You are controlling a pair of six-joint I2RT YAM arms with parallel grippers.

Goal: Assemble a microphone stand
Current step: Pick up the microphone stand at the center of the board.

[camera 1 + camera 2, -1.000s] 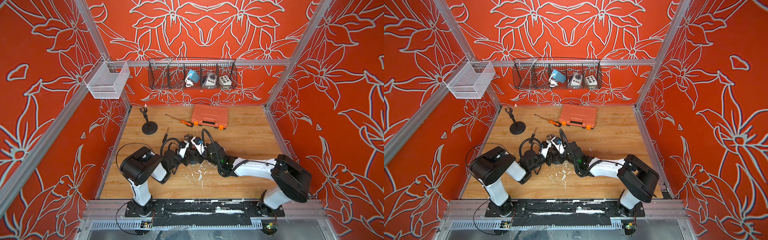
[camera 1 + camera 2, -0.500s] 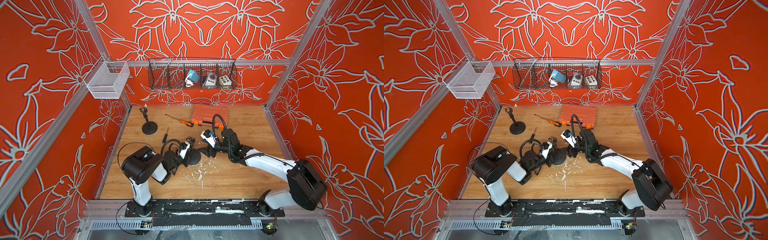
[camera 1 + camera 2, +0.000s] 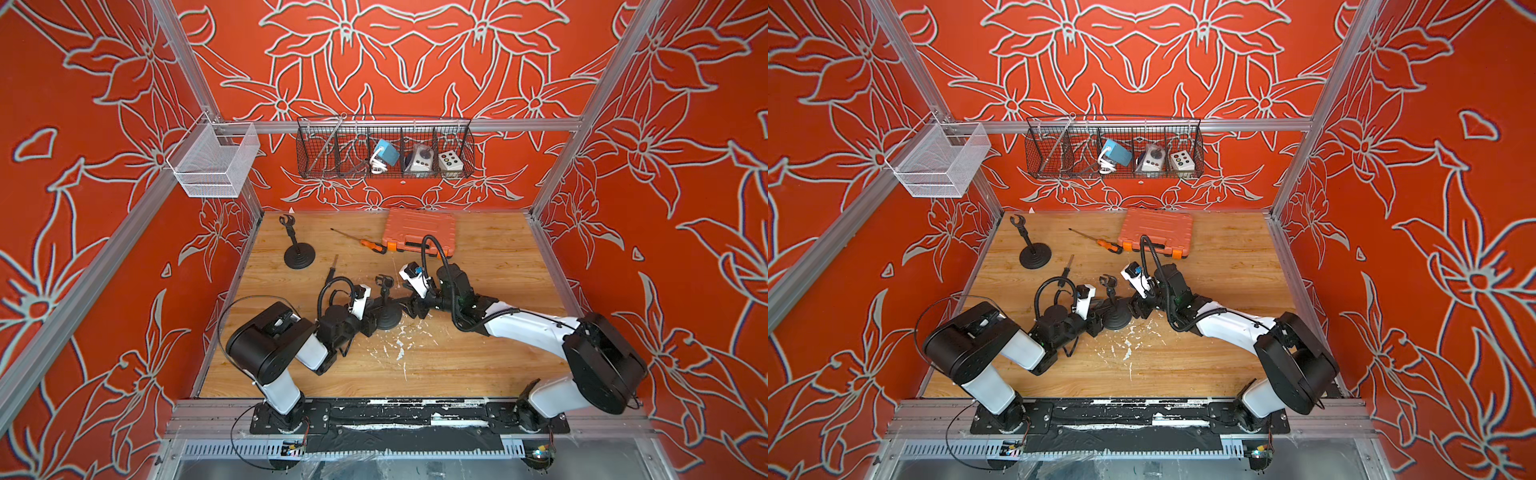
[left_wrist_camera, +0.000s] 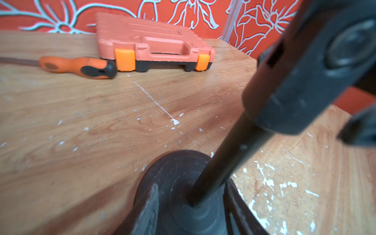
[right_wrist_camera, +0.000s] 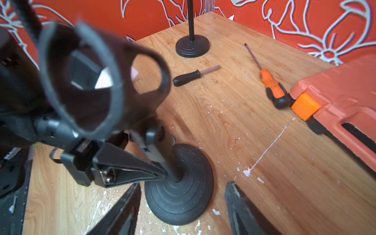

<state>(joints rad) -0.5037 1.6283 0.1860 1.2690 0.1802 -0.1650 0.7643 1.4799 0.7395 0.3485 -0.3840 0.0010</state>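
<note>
The microphone stand [image 3: 387, 319] stands upright on the wooden table [image 3: 478, 353], directly between the two grippers, its round black base flat on the boards and its clip [image 3: 383, 281] on top of the short pole. The left gripper [image 3: 369, 322] reaches in low from the stand's one side. In its wrist view its jaws are spread on either side of the pole just above the base, with a gap showing on at least one side, so nothing is pinched. The right gripper [image 3: 409, 308] faces it from the opposite side. Its fingers [image 5: 240, 209] stand wide apart, with the base [image 5: 179, 195] in the space ahead of and between them. I cannot tell whether either finger touches the rim. Beyond the right gripper's fingertips lie a black-handled tool [image 5: 187, 78] and an orange screwdriver [image 5: 270, 81], both flat on the table and well apart from the stand. Farther beyond them, a second stand [image 5: 192, 47] is upright near the corner. The orange case [image 4: 154, 42] lies closed, well ahead of the left gripper, with the screwdriver's handle just beside its latch edge.
</note>
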